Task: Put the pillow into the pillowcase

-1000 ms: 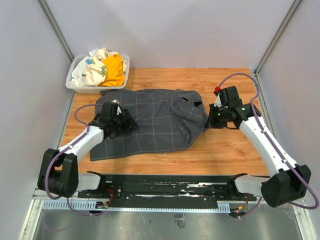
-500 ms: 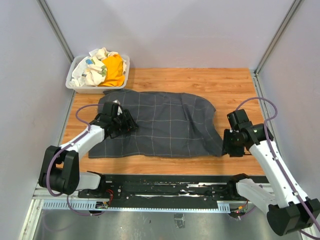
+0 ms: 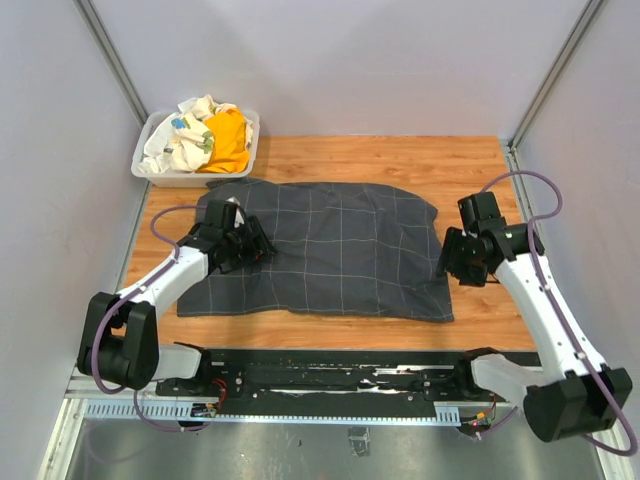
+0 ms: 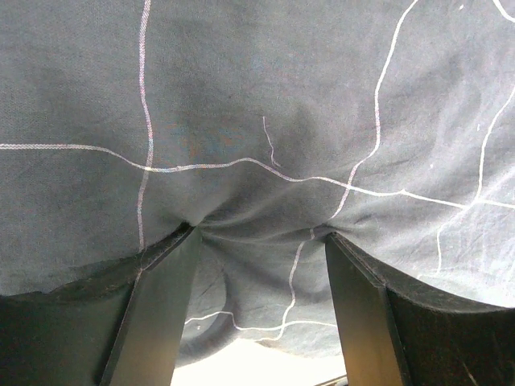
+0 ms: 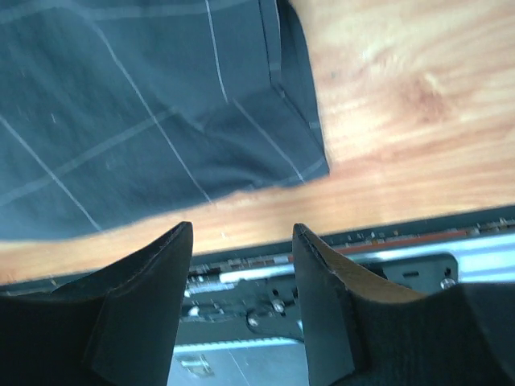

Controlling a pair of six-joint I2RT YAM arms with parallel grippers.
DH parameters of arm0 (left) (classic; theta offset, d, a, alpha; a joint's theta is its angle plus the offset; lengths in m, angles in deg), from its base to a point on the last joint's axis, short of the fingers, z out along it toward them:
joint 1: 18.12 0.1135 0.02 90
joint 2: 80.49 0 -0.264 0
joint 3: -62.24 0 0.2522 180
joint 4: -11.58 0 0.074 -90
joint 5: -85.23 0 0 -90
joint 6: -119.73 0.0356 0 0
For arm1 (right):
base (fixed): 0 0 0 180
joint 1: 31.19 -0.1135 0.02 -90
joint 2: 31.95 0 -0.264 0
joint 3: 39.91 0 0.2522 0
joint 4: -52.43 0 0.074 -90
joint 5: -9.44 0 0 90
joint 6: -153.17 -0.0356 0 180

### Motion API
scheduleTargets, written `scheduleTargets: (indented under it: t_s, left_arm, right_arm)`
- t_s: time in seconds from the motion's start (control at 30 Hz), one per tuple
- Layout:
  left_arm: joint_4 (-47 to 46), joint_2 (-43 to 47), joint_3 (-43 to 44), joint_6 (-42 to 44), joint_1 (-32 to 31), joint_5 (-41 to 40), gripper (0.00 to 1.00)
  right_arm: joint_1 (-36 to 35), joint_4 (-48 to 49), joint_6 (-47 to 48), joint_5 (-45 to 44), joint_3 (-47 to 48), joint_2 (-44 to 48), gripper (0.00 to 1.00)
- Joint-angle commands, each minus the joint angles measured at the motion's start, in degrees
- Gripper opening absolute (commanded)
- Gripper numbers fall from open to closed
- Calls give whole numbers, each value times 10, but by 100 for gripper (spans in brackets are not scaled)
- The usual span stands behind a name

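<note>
Pillowcase (image 3: 330,250), dark grey with a thin pale grid, lies spread nearly flat across the middle of the wooden counter (image 3: 400,160), its long side running left to right. Its near right corner comes to a point close to the counter's front edge.

The left tool (image 3: 250,245) rests on the left part of the cloth. In the left wrist view its two fingers (image 4: 161,305) stand well apart, with their tips pushed into the fabric. The fabric puckers into small folds between them, but no fold is pinched. A pale patch shows under the cloth edge at the bottom of that view (whether it is the pillow cannot be told). In the overhead view the pillow cannot be made out.

The right tool (image 3: 452,266) hangs just beside the right edge of the pillowcase. Its fingers are parted and have hold of nothing. The right wrist view shows the cloth's corner lying ahead of them on bare wood.

At the far left corner sits a white bin (image 3: 150,172) holding a yellow cloth (image 3: 228,140) and a white printed cloth (image 3: 180,142).
</note>
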State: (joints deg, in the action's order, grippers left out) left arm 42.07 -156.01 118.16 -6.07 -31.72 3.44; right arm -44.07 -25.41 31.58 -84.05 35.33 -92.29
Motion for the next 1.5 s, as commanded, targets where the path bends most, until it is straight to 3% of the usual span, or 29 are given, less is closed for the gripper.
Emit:
scheduleTargets:
  t_s: [0.0,0.27,0.5,0.9,1.0,1.13,1.17,1.47]
  left_arm:
    - [32,9,18,13,8,-23,70]
    - [28,3,20,14,8,-15,70]
    - [28,-1,18,13,8,-15,70]
    - [30,-30,24,13,8,-24,70]
    - [30,-35,26,8,9,-28,68]
    - [26,-40,26,-1,9,-23,68]
    - [26,-40,26,-2,9,-23,67]
    - [32,-32,22,-3,8,-25,67]
  right_arm:
    - [50,120,-16,39,18,-61,54]
    - [116,243,-33,93,122,-276,51]
    - [134,244,-33,118,264,-473,52]
    - [130,227,-33,97,403,-652,56]
    - [130,223,-36,101,433,-684,45]
    - [133,196,-34,85,469,-717,6]
    - [136,195,-36,81,470,-720,1]
    - [194,189,-51,-14,515,-690,1]
